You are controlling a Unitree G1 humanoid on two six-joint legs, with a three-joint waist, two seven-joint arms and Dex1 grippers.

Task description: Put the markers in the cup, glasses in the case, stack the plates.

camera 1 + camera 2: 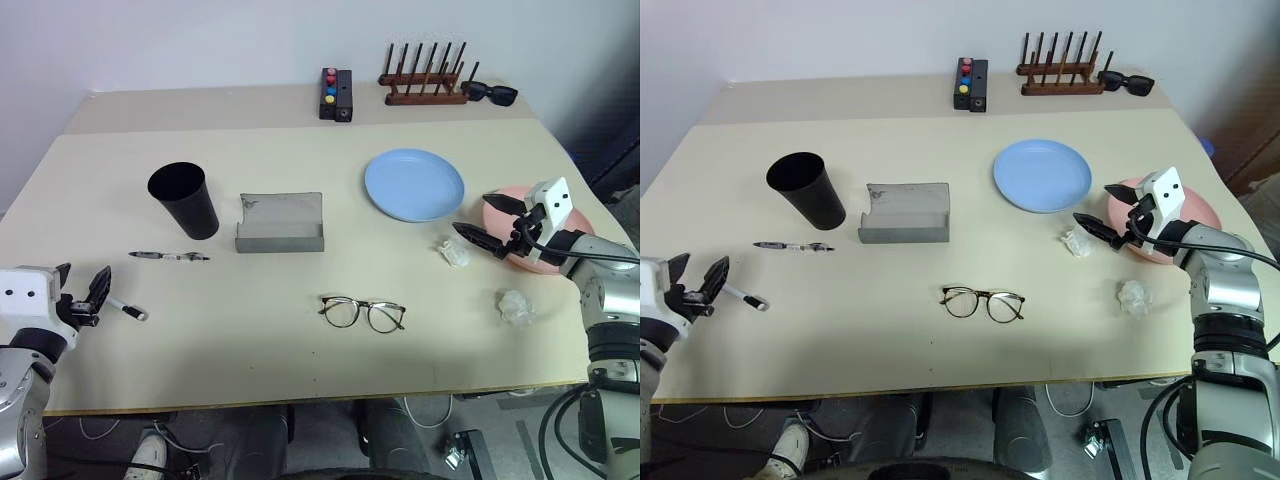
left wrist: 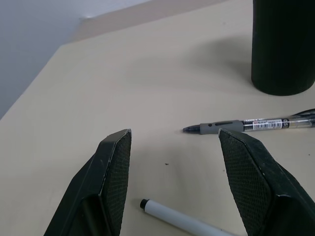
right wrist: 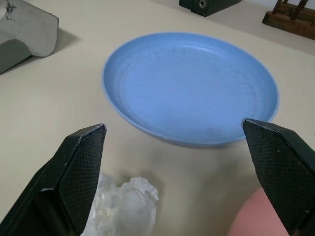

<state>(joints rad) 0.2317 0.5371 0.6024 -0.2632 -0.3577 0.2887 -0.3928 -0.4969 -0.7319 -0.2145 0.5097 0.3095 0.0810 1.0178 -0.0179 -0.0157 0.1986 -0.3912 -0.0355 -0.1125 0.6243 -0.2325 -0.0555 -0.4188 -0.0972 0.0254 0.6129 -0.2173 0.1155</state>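
Pink plate (image 1: 545, 262) partly behind right gripper (image 1: 484, 219)

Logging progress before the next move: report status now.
Left gripper open over white marker. Right gripper open, facing light blue plate; salmon pink plate beside it. Crumpled white wad below right gripper.

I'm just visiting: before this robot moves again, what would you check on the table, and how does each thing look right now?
1. Left gripper open, white marker lying below its fingers: ok.
2. Cup upright, mouth free: ok.
3. Second marker loose on the table, beside the cup: ok.
4. Case open, ready for the glasses: ok.
5. Right gripper open, facing the blue plate: ok.
6. Plates stacked: not ok; pink plate lies apart.
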